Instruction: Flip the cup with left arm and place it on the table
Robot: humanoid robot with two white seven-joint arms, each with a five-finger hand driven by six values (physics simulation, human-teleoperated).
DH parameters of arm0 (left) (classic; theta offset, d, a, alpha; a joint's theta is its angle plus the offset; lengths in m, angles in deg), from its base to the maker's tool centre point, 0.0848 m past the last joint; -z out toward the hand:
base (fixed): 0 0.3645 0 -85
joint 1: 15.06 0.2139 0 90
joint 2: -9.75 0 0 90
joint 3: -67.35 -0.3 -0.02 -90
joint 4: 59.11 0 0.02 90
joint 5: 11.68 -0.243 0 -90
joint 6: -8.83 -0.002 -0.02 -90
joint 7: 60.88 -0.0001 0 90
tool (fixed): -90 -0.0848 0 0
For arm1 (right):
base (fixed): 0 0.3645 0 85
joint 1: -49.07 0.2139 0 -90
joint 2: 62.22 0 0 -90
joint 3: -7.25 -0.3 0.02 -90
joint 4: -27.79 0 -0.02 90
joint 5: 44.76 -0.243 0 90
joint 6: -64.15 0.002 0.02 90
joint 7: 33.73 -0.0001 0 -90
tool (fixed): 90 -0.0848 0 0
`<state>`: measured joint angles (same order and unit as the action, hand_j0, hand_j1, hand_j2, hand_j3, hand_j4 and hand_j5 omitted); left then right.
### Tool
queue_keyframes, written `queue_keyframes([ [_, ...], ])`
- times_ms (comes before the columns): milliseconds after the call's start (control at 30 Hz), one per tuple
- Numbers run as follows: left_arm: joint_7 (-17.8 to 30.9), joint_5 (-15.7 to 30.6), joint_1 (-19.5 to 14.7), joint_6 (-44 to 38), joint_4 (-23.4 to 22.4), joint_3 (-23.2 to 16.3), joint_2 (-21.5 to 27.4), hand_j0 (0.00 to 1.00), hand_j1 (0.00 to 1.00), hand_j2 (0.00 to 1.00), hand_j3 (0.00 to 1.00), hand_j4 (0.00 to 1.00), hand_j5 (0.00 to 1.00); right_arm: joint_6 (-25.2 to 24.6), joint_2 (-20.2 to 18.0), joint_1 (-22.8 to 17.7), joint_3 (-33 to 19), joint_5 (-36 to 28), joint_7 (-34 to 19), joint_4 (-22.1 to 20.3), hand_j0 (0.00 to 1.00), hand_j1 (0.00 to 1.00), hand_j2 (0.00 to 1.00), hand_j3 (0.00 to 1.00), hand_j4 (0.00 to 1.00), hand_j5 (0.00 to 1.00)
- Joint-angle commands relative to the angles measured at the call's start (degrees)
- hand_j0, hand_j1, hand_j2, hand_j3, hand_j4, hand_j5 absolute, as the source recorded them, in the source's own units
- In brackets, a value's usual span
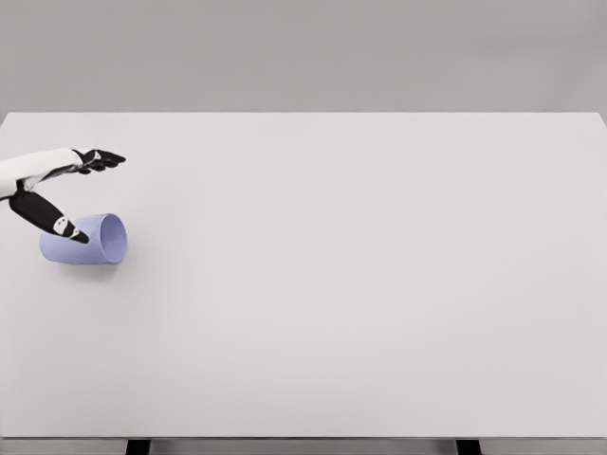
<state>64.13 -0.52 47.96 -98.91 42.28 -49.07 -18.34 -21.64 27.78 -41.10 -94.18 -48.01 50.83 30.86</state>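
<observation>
Cup (90, 239): one unit, pale blue, lying on its side on the worktop (360, 284), mouth facing right, directly below the left hand (59, 194). Left hand: one in view, entering from the left edge. Fingers (102, 159) are spread wide and extended above the cup; the thumb lies across the cup's upper wall. Nothing is enclosed or lifted.
</observation>
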Motion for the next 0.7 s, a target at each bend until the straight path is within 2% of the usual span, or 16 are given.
queue_keyframes([
  [0, -0.01, -0.69, 0.00, 0.07, 0.03, -1.01, 0.75, 1.00, 1.00, 1.00, 1.00, 1.00, 1.00, -0.08, 0.00, 0.00, 0.00, 0.00, -0.01, 0.00, 1.00, 1.00, 1.00, 1.00, 1.00, 1.00],
  [133, -0.01, -6.58, 1.23, 0.24, 0.03, -1.01, 0.49, 1.00, 1.00, 1.00, 1.00, 1.00, 1.00, 0.01, 0.00, 0.00, 0.00, 0.00, -0.01, 0.00, 1.00, 1.00, 1.00, 1.00, 1.00, 1.00],
  [200, -0.01, -11.06, 1.41, 0.59, 0.03, -1.01, -0.12, 1.00, 1.00, 1.00, 1.00, 1.00, 1.00, 0.01, 0.00, 0.00, 0.00, 0.00, -0.01, 0.00, 1.00, 1.00, 1.00, 1.00, 1.00, 1.00],
  [367, -0.01, -15.28, 1.41, 3.05, 0.03, -2.32, -0.56, 1.00, 1.00, 1.00, 1.00, 1.00, 1.00, 0.01, 0.00, 0.00, 0.00, 0.00, -0.01, 0.00, 1.00, 1.00, 1.00, 1.00, 1.00, 1.00],
  [400, -0.01, -16.86, 2.54, 3.05, 0.03, -2.32, -1.09, 1.00, 1.00, 1.00, 1.00, 1.00, 1.00, 0.01, 0.00, 0.00, 0.00, 0.00, -0.01, 0.00, 1.00, 1.00, 1.00, 1.00, 1.00, 1.00],
  [667, -0.01, -18.71, 3.87, 2.79, -0.05, -2.24, -3.03, 1.00, 1.00, 1.00, 1.00, 1.00, 1.00, 0.01, 0.00, 0.00, 0.00, 0.00, -0.01, 0.00, 1.00, 1.00, 1.00, 1.00, 1.00, 1.00],
])
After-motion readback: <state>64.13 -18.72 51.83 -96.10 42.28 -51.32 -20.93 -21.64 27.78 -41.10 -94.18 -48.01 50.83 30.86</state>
